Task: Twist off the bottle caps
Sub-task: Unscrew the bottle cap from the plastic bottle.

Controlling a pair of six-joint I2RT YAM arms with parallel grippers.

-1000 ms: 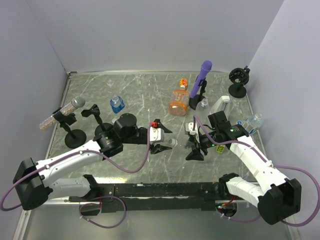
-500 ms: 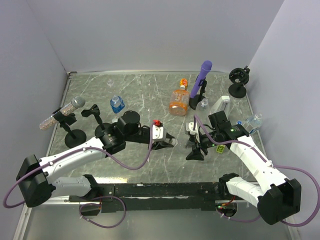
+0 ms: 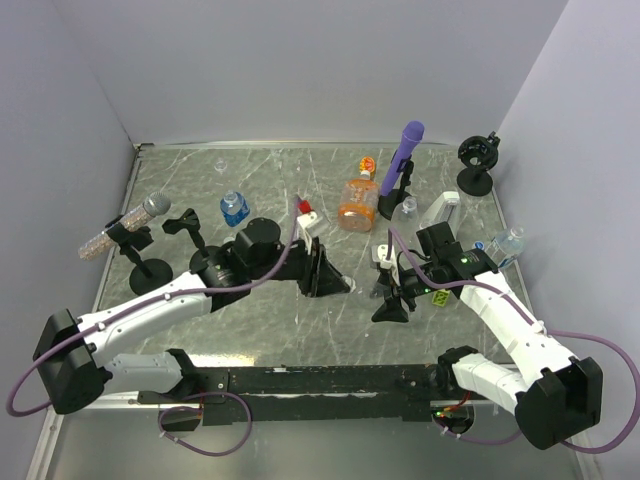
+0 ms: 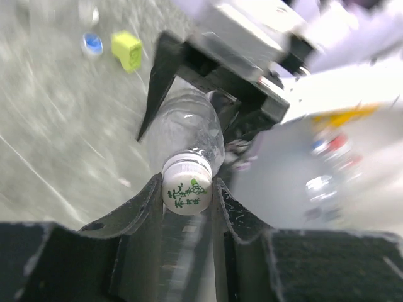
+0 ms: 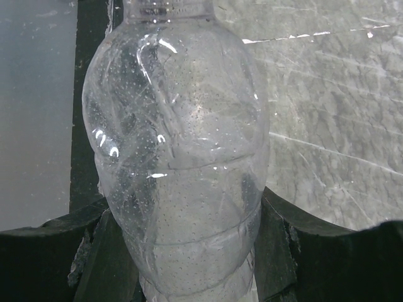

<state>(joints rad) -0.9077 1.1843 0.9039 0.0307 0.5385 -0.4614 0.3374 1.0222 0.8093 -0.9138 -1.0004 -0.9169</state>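
A plain clear bottle (image 5: 176, 157) lies on its side between my two grippers, a little above the table. My right gripper (image 5: 182, 251) is shut round its body, and in the top view this gripper (image 3: 388, 295) is at centre right. The bottle's white cap (image 4: 187, 190), printed in green, sits squeezed between the fingers of my left gripper (image 4: 187, 182). That left gripper (image 3: 340, 282) reaches in from the left with its wrist rolled over. The left wrist view shows the bottle's neck and shoulder (image 4: 189, 129) behind the cap.
A blue-labelled bottle (image 3: 234, 209), an orange bottle (image 3: 357, 203), a clear bottle (image 3: 405, 208) and another bottle (image 3: 508, 243) stand around. Nearby are a purple microphone-like stick (image 3: 405, 150), black stands (image 3: 180, 225) and a yellow-green block (image 4: 127, 50) beside a loose blue cap (image 4: 92, 43).
My left gripper shut on the cap. Its wrist then rolled, swinging the red-and-white part upward. The right arm has held still.
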